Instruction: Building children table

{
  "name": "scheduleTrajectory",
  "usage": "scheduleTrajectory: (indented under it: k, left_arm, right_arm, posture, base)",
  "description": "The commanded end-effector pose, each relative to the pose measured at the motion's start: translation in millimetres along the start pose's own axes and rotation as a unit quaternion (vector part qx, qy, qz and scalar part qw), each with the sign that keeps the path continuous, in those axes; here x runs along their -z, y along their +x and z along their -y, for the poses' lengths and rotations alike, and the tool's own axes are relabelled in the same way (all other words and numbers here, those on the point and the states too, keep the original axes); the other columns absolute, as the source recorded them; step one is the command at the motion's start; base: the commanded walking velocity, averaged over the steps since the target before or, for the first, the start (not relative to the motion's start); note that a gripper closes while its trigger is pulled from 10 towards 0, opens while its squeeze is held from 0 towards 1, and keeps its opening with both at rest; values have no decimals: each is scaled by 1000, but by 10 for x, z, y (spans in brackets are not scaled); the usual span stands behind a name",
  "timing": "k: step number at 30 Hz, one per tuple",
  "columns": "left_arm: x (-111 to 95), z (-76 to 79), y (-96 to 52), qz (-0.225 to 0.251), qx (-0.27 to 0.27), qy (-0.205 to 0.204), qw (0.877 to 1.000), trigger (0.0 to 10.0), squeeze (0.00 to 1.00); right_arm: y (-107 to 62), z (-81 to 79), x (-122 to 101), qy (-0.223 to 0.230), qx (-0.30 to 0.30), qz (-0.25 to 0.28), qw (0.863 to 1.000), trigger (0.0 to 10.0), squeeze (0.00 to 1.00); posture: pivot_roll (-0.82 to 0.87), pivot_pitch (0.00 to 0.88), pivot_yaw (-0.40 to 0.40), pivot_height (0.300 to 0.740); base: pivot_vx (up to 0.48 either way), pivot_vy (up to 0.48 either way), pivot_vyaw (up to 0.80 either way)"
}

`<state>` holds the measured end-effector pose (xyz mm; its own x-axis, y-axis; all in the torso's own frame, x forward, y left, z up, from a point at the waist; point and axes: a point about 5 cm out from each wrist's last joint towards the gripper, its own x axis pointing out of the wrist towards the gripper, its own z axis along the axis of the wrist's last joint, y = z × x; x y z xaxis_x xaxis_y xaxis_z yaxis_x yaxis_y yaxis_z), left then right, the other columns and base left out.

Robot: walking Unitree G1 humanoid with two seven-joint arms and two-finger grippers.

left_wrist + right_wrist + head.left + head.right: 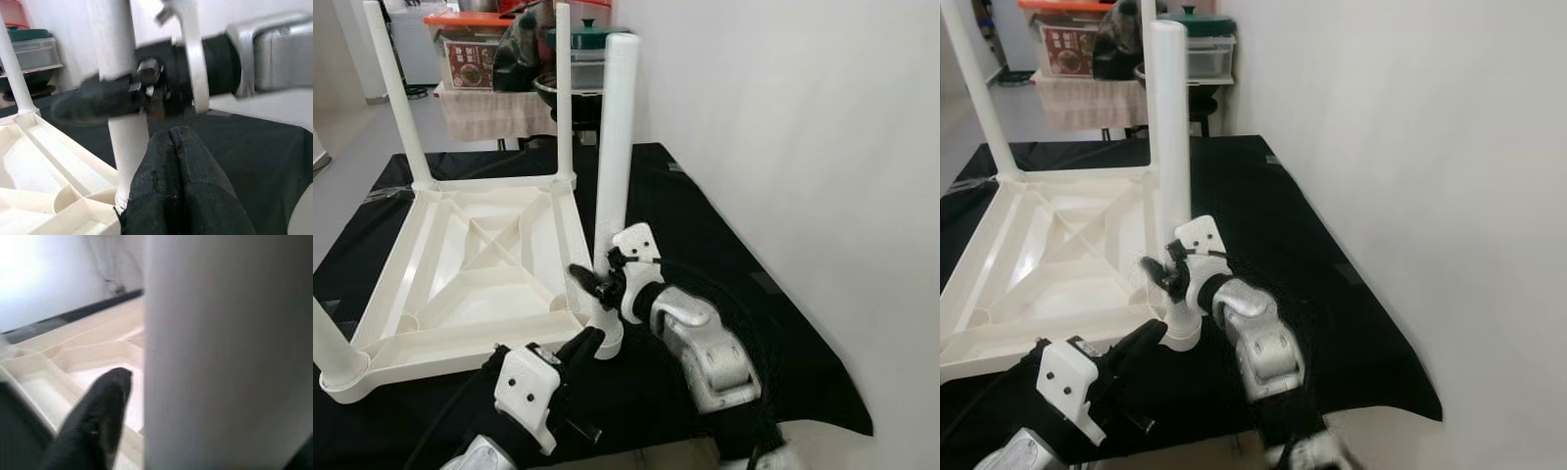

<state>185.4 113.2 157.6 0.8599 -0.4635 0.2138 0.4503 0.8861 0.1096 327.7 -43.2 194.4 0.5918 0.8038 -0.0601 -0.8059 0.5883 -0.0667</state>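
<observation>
Left gripper point(591, 345) beside leg point(612, 176); right gripper point(597, 284) open around it.

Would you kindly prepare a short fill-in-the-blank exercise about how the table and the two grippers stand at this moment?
1. The white table top lies ____ on the black cloth, its legs pointing up.
2. The right gripper is open around the thick white ____ at the near right corner.
3. The left gripper has its fingers ____ and rests by that corner's base.
4. The cloth itself is coloured ____.

Missing words: upside down; leg; shut; black
</observation>
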Motion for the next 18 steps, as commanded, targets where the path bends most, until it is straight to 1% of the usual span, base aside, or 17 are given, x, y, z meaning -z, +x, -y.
scheduleTrajectory:
  k: [1,2,3,4,5,6,7,8,9,10,11,13,15,16,17,18]
  left_arm:
    - [27,1,4,-8,-1,4,1000,10000,0]
    - [27,1,4,-8,-1,4,1000,10000,0]
    - [28,2,6,-8,-1,4,1000,10000,0]
    - [30,0,7,-8,-1,4,1000,10000,0]
    - [30,0,7,-8,-1,4,1000,10000,0]
    - [32,-2,7,-8,-2,4,1000,10000,0]
    - [32,-2,7,-8,-2,4,1000,10000,0]
    - [35,-4,6,-8,-2,5,1000,10000,0]
    - [36,-4,6,-9,-2,5,1000,10000,0]
    - [36,-4,6,-9,-2,5,1000,10000,0]
    - [38,-4,6,-9,-2,5,1000,10000,0]
    - [39,-3,7,-9,-2,5,1000,10000,0]
    - [40,-2,7,-9,-2,6,1000,10000,0]
    - [40,-2,7,-9,-2,6,1000,10000,0]
    - [38,0,11,-10,-2,6,1000,10000,0]
    - [38,0,11,-10,-2,6,1000,10000,0]
  right_arm:
    - [31,13,-79,-21,-53,19,998,10000,1000]
    - [31,13,-79,-21,-53,19,998,10000,1000]
    - [30,46,-98,-29,-58,22,998,10000,1000]
    - [10,81,-133,-37,-103,26,994,10000,1000]
    - [10,81,-133,-37,-103,26,994,10000,1000]
    - [-16,100,-153,-46,-147,26,988,10000,176]
    - [-16,100,-153,-46,-147,26,988,10000,176]
    - [-44,134,-147,-55,-191,17,980,10000,0]
    - [-68,177,-123,-55,-222,5,974,10000,0]
    - [-68,177,-123,-55,-222,5,974,10000,0]
    - [-79,205,-100,-53,-235,-3,970,10000,0]
    - [-84,273,-35,-37,-243,-13,969,10000,0]
    - [-77,340,43,-27,-237,-24,971,10000,0]
    - [-77,340,43,-27,-237,-24,971,10000,0]
    - [-70,390,82,-22,-225,-25,974,745,0]
    - [-70,390,82,-22,-225,-25,974,745,0]
  posture:
    - [71,17,-91,740]
    - [71,17,-91,740]
    - [71,17,-91,740]
    - [79,12,-91,740]
    - [79,12,-91,740]
    - [83,11,-91,740]
    - [83,11,-91,740]
    - [91,10,-93,740]
    - [93,10,-91,740]
    - [93,10,-91,740]
    - [94,10,-93,740]
    - [95,9,-94,740]
    - [95,9,-94,740]
    - [95,9,-94,740]
    - [104,11,-100,740]
    - [104,11,-100,740]
  base:
    - [0,0,0]
    - [0,0,0]
    - [0,0,0]
    - [0,0,0]
    - [0,0,0]
    - [0,0,0]
    - [0,0,0]
    - [0,0,0]
    - [0,0,0]
    - [0,0,0]
    - [0,0,0]
    - [0,0,0]
    - [0,0,0]
    - [0,0,0]
    - [0,0,0]
    - [0,0,0]
